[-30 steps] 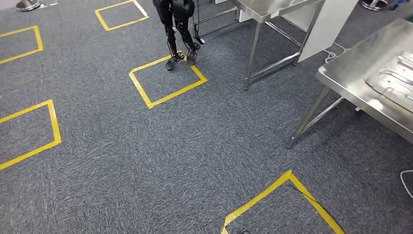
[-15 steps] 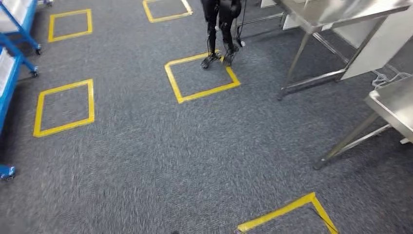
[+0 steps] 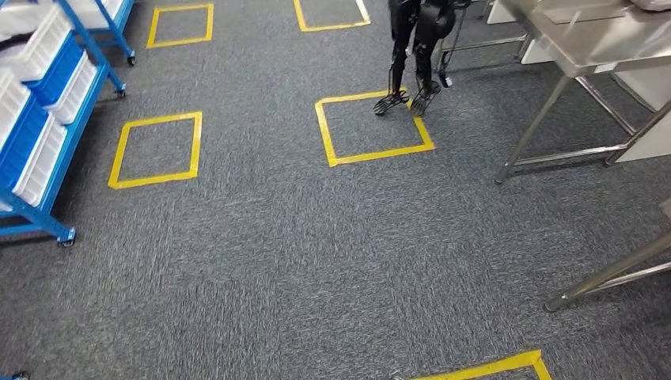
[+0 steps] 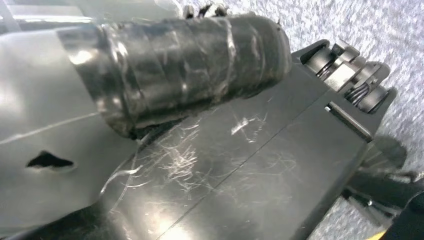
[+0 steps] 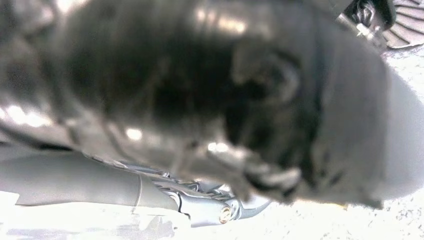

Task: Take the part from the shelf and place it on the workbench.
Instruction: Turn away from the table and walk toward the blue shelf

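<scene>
A blue wheeled shelf (image 3: pixel 75 103) stands at the left edge of the head view and carries white bins (image 3: pixel 47 43). I cannot make out any part in the bins from here. A steel workbench (image 3: pixel 589 47) stands at the upper right. In the left wrist view my left hand (image 4: pixel 190 65) is a dark, tape-wrapped shape very close to the lens, and how its fingers lie is unclear. My right hand (image 5: pixel 240 100) is a dark blur in the right wrist view, with nothing recognisable in it.
Another robot's black legs (image 3: pixel 411 63) stand on a yellow floor square (image 3: pixel 372 131) ahead. More yellow squares (image 3: pixel 156 149) mark the grey carpet. The leg of a second steel table (image 3: pixel 609 277) slants in at the lower right.
The camera has turned left: the whole scene slid right, the blue shelf came into view on the left, and the near steel table has almost left the picture.
</scene>
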Robot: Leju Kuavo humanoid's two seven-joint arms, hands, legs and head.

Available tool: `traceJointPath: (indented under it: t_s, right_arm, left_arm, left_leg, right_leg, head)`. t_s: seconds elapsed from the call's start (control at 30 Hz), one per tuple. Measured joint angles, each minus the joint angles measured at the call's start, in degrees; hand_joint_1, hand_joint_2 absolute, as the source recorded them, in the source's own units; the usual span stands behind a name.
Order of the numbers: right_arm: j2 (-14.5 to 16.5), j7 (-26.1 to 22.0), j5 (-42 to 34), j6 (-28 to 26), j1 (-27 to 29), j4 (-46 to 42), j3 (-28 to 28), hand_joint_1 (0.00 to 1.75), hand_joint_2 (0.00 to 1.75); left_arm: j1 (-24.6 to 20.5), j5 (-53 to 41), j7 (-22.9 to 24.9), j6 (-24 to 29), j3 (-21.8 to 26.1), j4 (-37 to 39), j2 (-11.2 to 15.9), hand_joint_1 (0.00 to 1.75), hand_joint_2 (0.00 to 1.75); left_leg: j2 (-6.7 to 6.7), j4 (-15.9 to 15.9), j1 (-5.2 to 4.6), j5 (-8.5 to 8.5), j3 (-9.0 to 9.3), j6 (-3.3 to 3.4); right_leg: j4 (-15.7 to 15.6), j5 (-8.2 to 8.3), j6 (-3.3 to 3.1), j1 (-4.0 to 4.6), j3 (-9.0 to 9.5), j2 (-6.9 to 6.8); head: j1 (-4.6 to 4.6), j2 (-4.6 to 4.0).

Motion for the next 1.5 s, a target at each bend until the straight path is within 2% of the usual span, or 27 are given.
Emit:
traceJointPath:
  t_s: [0.07,0.13,0.2,0.27,0.3,0.37,0.43,0.5,0.53,0.57,0.6,0.67,0.73,0.8,0.83,0.87,0.97,1.03,1.1,1.13,1.17,1.23,1.27,1.33,1.4,1.47,1.5]
  right_arm:
    - [0.0,-0.1,-0.4,-0.3,-0.1,0.0,0.0,0.0,0.0]
    - [0.1,-0.2,-1.1,-0.4,-0.2,0.0,0.0,0.0,0.0]
    - [0.1,-0.5,-2.9,-0.2,-0.2,0.0,-0.1,0.0,0.0]
    - [0.1,-0.8,-5.1,0.4,0.0,0.0,-0.5,0.0,0.0]
    - [0.2,-1.0,-5.9,0.6,0.2,0.0,-0.7,0.0,0.0]
    - [0.3,-1.4,-6.6,0.9,0.3,0.0,-1.1,0.0,0.0]
    - [0.4,-1.8,-6.6,1.6,0.2,0.0,-1.3,0.0,0.0]
    - [0.6,-2.3,-6.3,2.4,0.2,0.0,-1.5,0.0,0.0]
    - [0.6,-2.3,-6.2,2.6,0.2,0.0,-1.5,0.0,0.0]
    - [0.7,-2.4,-6.2,2.7,0.2,0.0,-1.6,0.0,0.0]
    - [0.8,-2.4,-6.2,2.8,0.2,0.0,-1.6,0.0,0.0]
    - [1.1,-2.4,-6.1,2.9,0.1,0.0,-1.6,0.0,0.0]
    - [1.3,-2.4,-6.1,3.4,0.2,0.0,-1.7,0.0,0.0]
    - [1.4,-2.3,-6.3,3.8,0.4,0.1,-1.7,0.0,0.0]
    - [1.5,-2.2,-6.2,3.8,0.5,0.1,-1.7,0.0,0.0]
    - [1.7,-2.1,-5.7,3.7,0.4,0.1,-1.7,0.0,0.0]
    - [2.4,-1.7,-2.3,3.8,0.2,0.1,-1.2,0.0,0.0]
    - [2.7,-1.6,-0.8,3.8,0.1,0.1,-0.7,0.0,0.0]
    - [3.0,-1.5,-0.3,4.0,0.0,0.0,-0.3,0.0,0.0]
    - [3.0,-1.4,-0.1,4.1,-0.1,0.0,-0.1,0.0,0.0]
    - [3.1,-1.3,0.1,4.4,-0.2,-0.1,0.2,0.0,0.0]
    - [3.1,-1.0,0.7,4.8,-0.4,-0.1,0.7,0.0,0.0]
    - [3.1,-1.0,0.8,4.9,-0.4,-0.1,0.8,0.0,0.0]
    - [3.1,-0.6,1.0,5.3,-0.3,-0.1,1.0,0.0,0.0]
    - [3.0,-0.3,1.3,5.7,-0.2,-0.1,1.3,0.0,0.0]
    - [2.9,-0.2,1.6,5.9,-0.3,-0.1,1.6,0.0,0.0]
    - [2.8,-0.2,1.7,6.0,-0.4,-0.1,1.8,0.0,0.0]
  left_arm:
    - [0.0,-0.5,0.1,-0.5,0.0,0.0,0.0,0.0,0.0]
    - [-0.1,-0.6,0.1,-0.6,0.0,0.0,0.0,0.0,0.0]
    - [-0.3,-0.6,0.1,-0.6,0.0,0.0,-0.1,0.0,0.0]
    - [-0.3,-0.6,0.1,-0.4,0.0,0.0,-0.2,0.0,0.0]
    - [-0.4,-0.5,0.0,-0.3,0.0,0.0,-0.3,0.0,0.0]
    - [-0.4,-0.3,-0.2,0.1,0.0,0.0,-0.5,0.0,0.0]
    - [-0.5,0.0,-0.8,0.7,0.0,0.0,-0.8,0.0,0.0]
    - [-0.5,0.0,-1.2,1.2,0.0,0.0,-1.0,0.0,0.0]
    - [-0.5,0.0,-1.3,1.3,0.0,0.0,-1.1,0.0,0.0]
    - [-0.5,0.0,-1.3,1.4,0.0,0.0,-1.1,0.0,0.0]
    - [-0.5,0.0,-1.3,1.5,0.0,0.0,-1.1,0.0,0.0]
    - [-0.5,0.1,-1.0,1.6,0.0,0.0,-1.1,0.0,0.0]
    - [-0.8,0.7,0.1,1.4,0.0,0.1,-1.1,0.0,0.0]
    - [-1.3,1.8,1.7,0.9,0.0,0.1,-1.0,0.0,0.0]
    - [-1.6,2.3,2.6,0.4,0.0,0.1,-1.0,0.0,0.0]
    - [-1.7,2.7,3.6,-0.2,0.0,0.2,-0.9,0.0,0.0]
    - [-1.7,2.9,6.2,-1.5,0.0,0.4,-0.7,0.0,0.0]
    - [-1.4,2.6,6.4,-1.5,0.0,0.4,-0.7,0.0,0.0]
    - [-1.2,2.1,5.9,-1.1,0.0,0.4,-0.7,0.0,0.0]
    - [-1.1,2.0,5.6,-1.0,0.0,0.4,-0.7,0.0,0.0]
    - [-1.1,1.8,5.5,-1.0,0.0,0.4,-0.7,0.0,0.0]
    - [-1.1,1.4,5.3,-1.1,0.0,0.4,-0.8,0.0,0.0]
    - [-1.2,1.3,5.3,-1.2,0.0,0.4,-0.9,0.0,0.0]
    - [-1.2,1.1,5.3,-1.6,0.0,0.4,-0.9,0.0,0.0]
    - [-1.4,1.0,5.4,-2.0,0.0,0.4,-1.0,0.0,0.0]
    - [-1.5,0.7,5.7,-2.4,0.0,0.4,-1.1,0.0,0.0]
    - [-1.5,0.6,5.9,-2.5,0.0,0.4,-1.2,0.0,0.0]
  left_leg:
    - [-1.19,-0.4,0.01,0.03,0.09,0.77]
    - [-2.42,-1.0,0.26,0.19,0.5,1.36]
    - [-3.57,-1.3,0.41,0.25,0.8,1.93]
    - [-5.06,-1.2,0.38,0.19,0.83,2.25]
    - [-5.92,-1.1,0.36,0.14,0.86,2.29]
    - [-7.6,-0.8,0.37,-0.04,1.02,2.28]
    - [-9.09,-0.5,0.32,-0.34,1.16,2.08]
    - [-10.41,-0.3,0.37,-0.48,0.99,1.65]
    - [-11.06,-0.3,0.45,-0.41,0.83,1.36]
    - [-11.72,-0.5,0.48,-0.29,0.69,1.04]
    - [-11.72,-0.5,0.47,-0.27,0.6,0.76]
    - [-9.01,1.5,0.11,-1.49,-0.29,0.02]
    - [-5.56,7.8,-0.02,-4.64,-3.11,-0.69]
    - [-4.64,14.4,0.06,-7.1,-6.26,-1.08]
    - [-4.41,15.7,0.1,-7.15,-6.82,-1.19]
    - [-4.1,14.7,0.2,-6.07,-6.24,-1.29]
    - [-1.07,3.8,0.34,-0.82,-0.74,-1.4]
    - [0.69,-0.2,0.02,-0.16,1.09,-0.63]
    - [-0.24,-0.8,-0.12,-0.35,1.14,0.38]
    - [-0.96,-1.1,-0.03,-0.26,1.22,0.66]
    - [-1.63,-1.2,0.08,-0.19,1.38,1.02]
    - [-2.82,-1.5,0.29,-0.12,1.67,1.77]
    - [-3.34,-1.5,0.3,-0.15,1.7,2.03]
    - [-4.68,-1.4,0.28,-0.21,1.73,2.23]
    - [-6.37,-1.3,0.26,-0.28,1.89,2.27]
    - [-8.08,-1.2,0.29,-0.48,2.31,2.17]
    - [-8.83,-1.1,0.31,-0.61,2.36,2.04]
  right_leg:
    - [-0.2,-0.36,0.56,0.17,0.38,-1.1]
    - [1.2,-1.64,1.11,0.01,0.17,0.44]
    - [7.0,-4.61,1.28,-0.09,-2.6,3.62]
    - [14.3,-6.96,1.24,0.05,-6.77,4.97]
    - [16.1,-6.75,1.2,0.11,-8.13,5.14]
    - [13.2,-3.22,1.01,0.14,-7.96,5.48]
    - [5.9,1.07,0.66,0.02,-5.44,7.54]
    - [1.7,2.53,0.32,-0.15,-3.87,9.78]
    - [1.3,2.35,0.15,-0.13,-3.58,10.21]
    - [1.0,2.48,-0.13,-0.23,-3.33,9.59]
    - [0.7,2.59,-0.41,-0.31,-3.03,8.92]
    - [0.0,2.79,-1.05,-0.58,-2.32,7.45]
    - [-0.2,2.61,-1.51,-0.41,-1.71,5.61]
    - [-0.2,2.26,-1.72,-0.32,-1.36,3.53]
    - [-0.2,2.07,-1.7,-0.32,-1.22,2.62]
    - [-0.2,1.89,-1.65,-0.33,-1.04,1.86]
    - [-0.2,1.15,-1.11,-0.19,-0.24,0.12]
    - [-0.1,0.77,-0.57,0.21,-0.06,-0.84]
    - [-0.3,0.51,-0.09,0.46,0.14,-2.05]
    - [-0.1,0.15,0.21,0.41,0.25,-1.65]
    - [0.9,-0.64,0.46,0.29,-0.03,-0.37]
    - [6.2,-3.51,0.73,0.07,-2.5,3.35]
    - [9.5,-4.96,0.71,0.08,-4.16,4.43]
    - [15.3,-6.54,0.67,0.17,-7.59,5.0]
    - [16.7,-5.24,0.54,0.23,-9.27,5.24]
    - [10.5,-0.43,0.23,0.17,-7.35,6.38]
    - [6.8,1.57,0.07,0.03,-5.97,8.08]
  head:
    - [0.12,0.0]
    - [0.24,0.0]
    - [0.48,0.0]
    - [0.59,0.0]
    - [0.59,0.0]
    - [0.61,0.0]
    - [0.6,0.0]
    - [0.57,0.0]
    - [0.55,0.0]
    - [0.56,0.0]
    - [0.55,0.0]
    - [0.24,0.0]
    - [-0.07,0.0]
    - [-0.11,0.0]
    - [-0.11,0.0]
    - [-0.12,0.0]
    - [-0.18,0.0]
    - [-0.15,0.0]
    - [0.0,0.0]
    - [0.11,0.0]
    - [0.15,0.0]
    - [0.39,0.0]
    - [0.48,0.0]
    - [0.53,0.0]
    - [0.53,0.0]
    - [0.55,0.0]
    - [0.52,0.0]
